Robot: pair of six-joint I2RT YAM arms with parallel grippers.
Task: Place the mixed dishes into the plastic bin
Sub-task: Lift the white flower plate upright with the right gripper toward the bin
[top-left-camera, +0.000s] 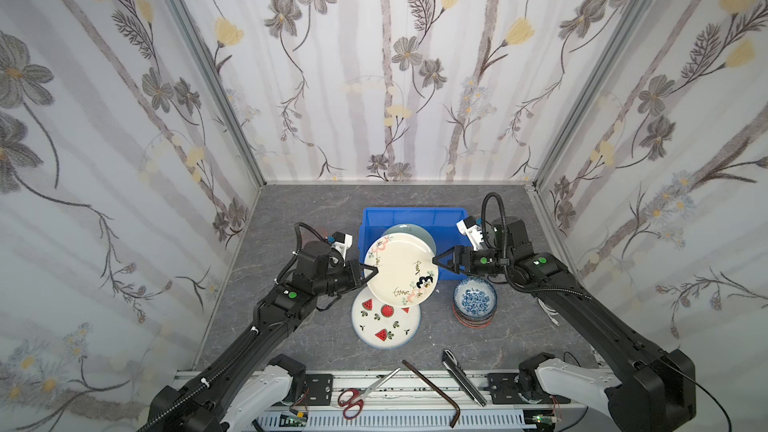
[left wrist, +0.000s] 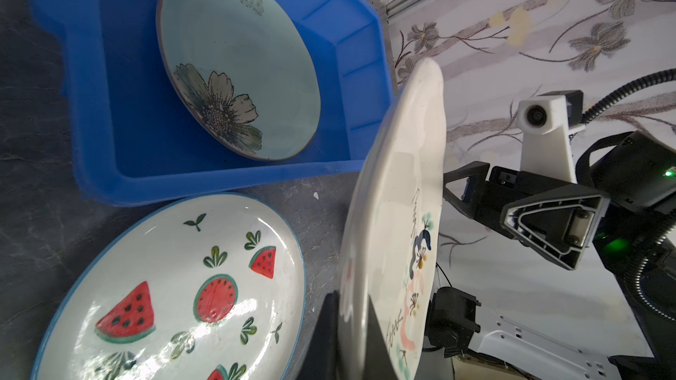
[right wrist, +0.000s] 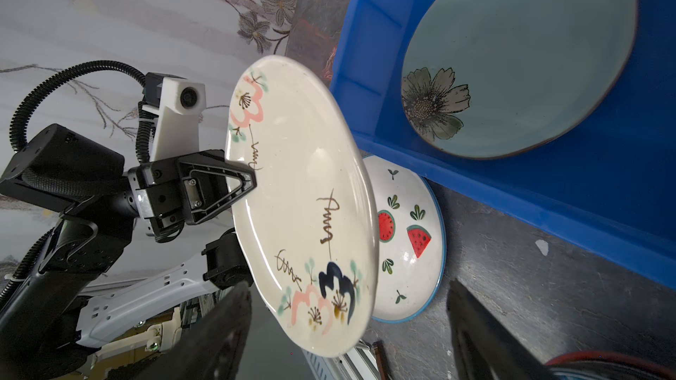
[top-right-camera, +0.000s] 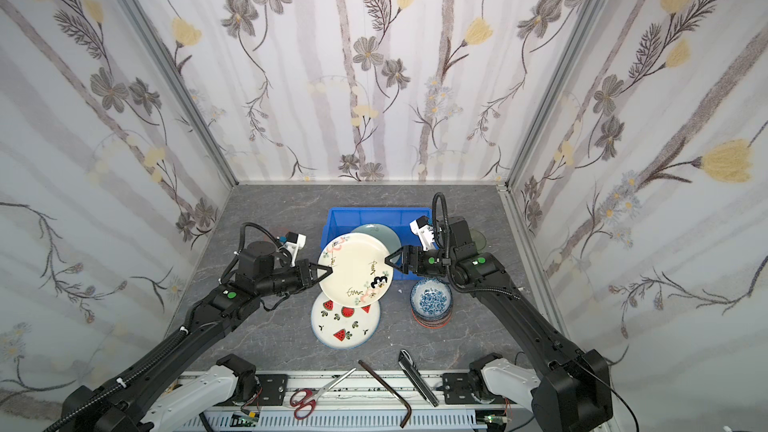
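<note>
Left gripper (top-left-camera: pixel 371 272): clamped on one rim of the white round ceramic scribbled plate (top-left-camera: pixel 401 270), holding it tilted in the air.
Right gripper (top-left-camera: pixel 436 261): jaws spread, at the plate's opposite rim, gripping nothing.
Blue rectangular plastic bin (top-left-camera: pixel 415 211): just beyond both grippers, partly under the plate's far edge.
Next move: likely forward and down into the bin; the left arm carries it.
</note>
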